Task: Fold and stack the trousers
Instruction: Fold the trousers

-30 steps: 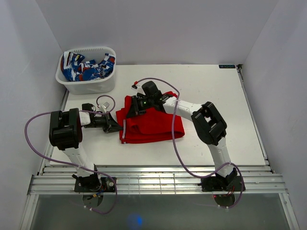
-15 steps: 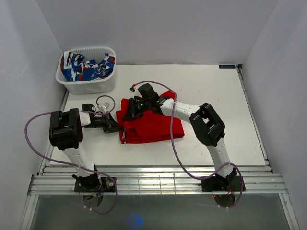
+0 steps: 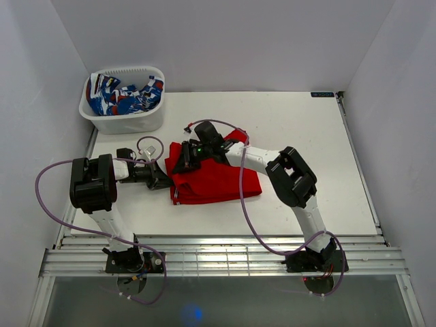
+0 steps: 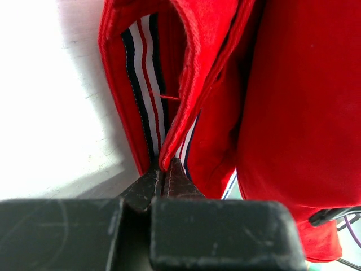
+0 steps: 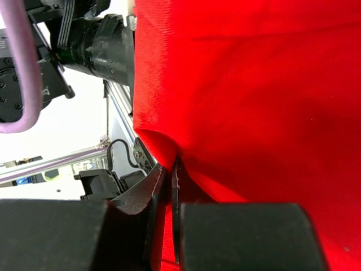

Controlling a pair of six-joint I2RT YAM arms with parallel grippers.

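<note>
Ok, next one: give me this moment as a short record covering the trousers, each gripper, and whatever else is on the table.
garment: plain bright red soft-fabric trousers, partly folded into a bundle, left of the table's centre
left gripper: shut on the trousers' stripe-lined edge, at the bundle's left side
right gripper: shut on a fold of the red fabric, at the bundle's far left part
container: white plastic basket, far left corner, holding blue-white-red patterned cloth
surface: white table
</note>
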